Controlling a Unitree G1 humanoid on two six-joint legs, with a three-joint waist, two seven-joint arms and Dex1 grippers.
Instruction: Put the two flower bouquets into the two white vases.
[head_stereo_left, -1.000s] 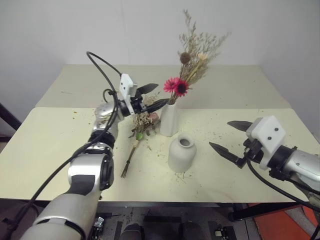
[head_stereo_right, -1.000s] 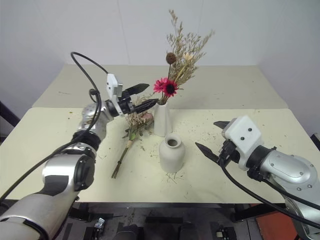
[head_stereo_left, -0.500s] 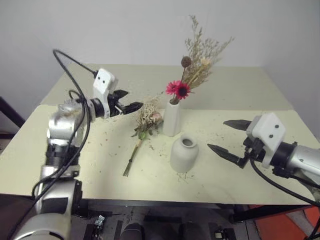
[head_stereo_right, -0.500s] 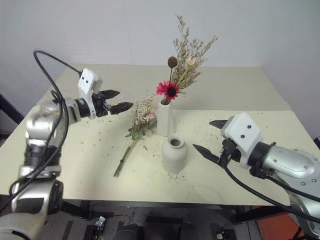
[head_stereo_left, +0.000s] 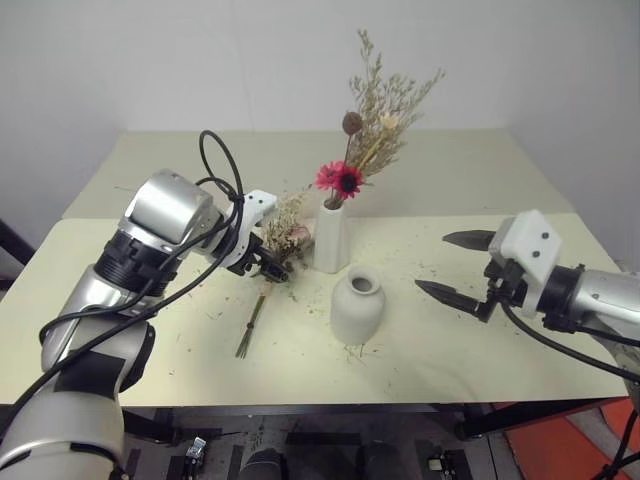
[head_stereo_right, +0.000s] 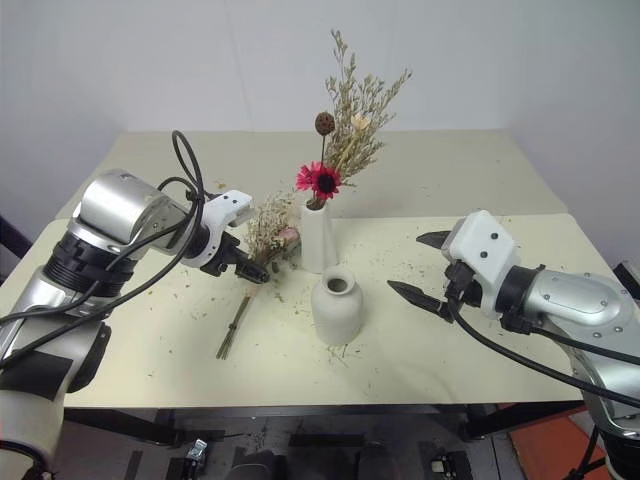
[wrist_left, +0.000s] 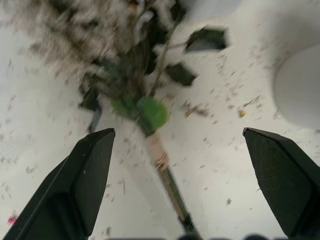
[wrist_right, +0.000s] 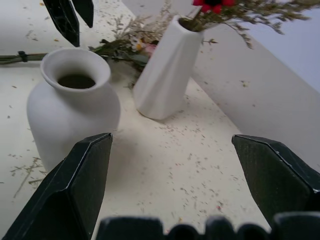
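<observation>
The tall white vase (head_stereo_left: 330, 240) holds the bouquet with the red-pink daisy (head_stereo_left: 341, 179) and beige sprigs. In front of it stands the squat white vase (head_stereo_left: 357, 308), with nothing in its neck. The other bouquet (head_stereo_left: 282, 232) lies flat on the table to the left of the vases, its stems (head_stereo_left: 250, 325) pointing toward me. My left gripper (head_stereo_left: 271, 268) points down over it, open, its fingers (wrist_left: 90, 170) straddling the stem by the tan tie (wrist_left: 152, 112) without gripping. My right gripper (head_stereo_left: 433, 262) hovers open to the right of the squat vase (wrist_right: 75, 105).
The cream table (head_stereo_left: 150, 330) is strewn with dried flower crumbs. A second table (head_stereo_left: 200, 160) stands behind it against the white wall. The left arm's black cable (head_stereo_left: 215, 160) loops above the wrist.
My left gripper swung from level beside the tall vase, out to the left, then down, and now points over the lying bouquet's stem. The right gripper has kept its place, open.
</observation>
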